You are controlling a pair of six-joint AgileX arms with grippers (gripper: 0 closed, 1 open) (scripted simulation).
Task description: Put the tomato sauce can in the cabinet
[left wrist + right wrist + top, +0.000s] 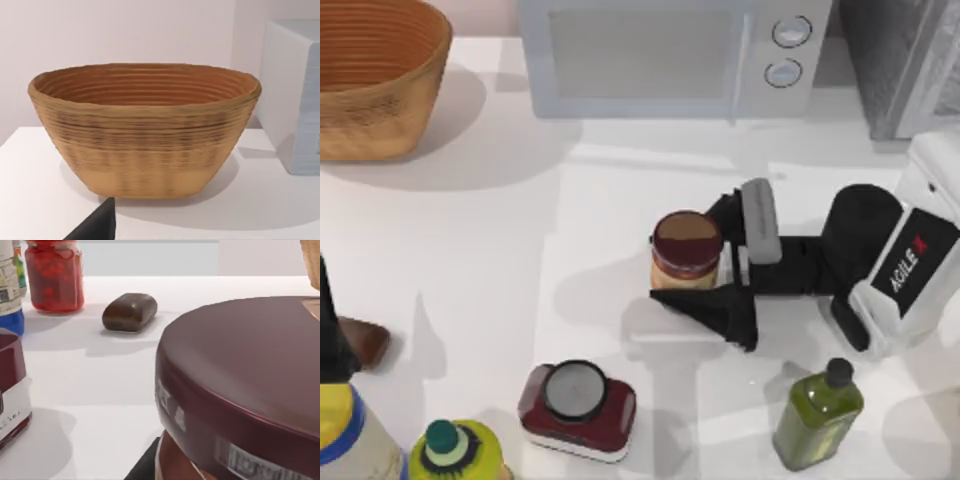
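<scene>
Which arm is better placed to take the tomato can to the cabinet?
The right: its gripper already sits around the can, with the cabinet on the same side.

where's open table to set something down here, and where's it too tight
Widest bare patch: the table's left-middle, bordered by the woven basket, the microwave and the tomato sauce can. A narrower strip runs between microwave and can. It is crowded along the near edge: red container, green oil bottle, and by the right gripper at the can.

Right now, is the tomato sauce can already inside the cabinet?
No, the tomato sauce can stands on the table between the right gripper jaws, apart from the cabinet.
</scene>
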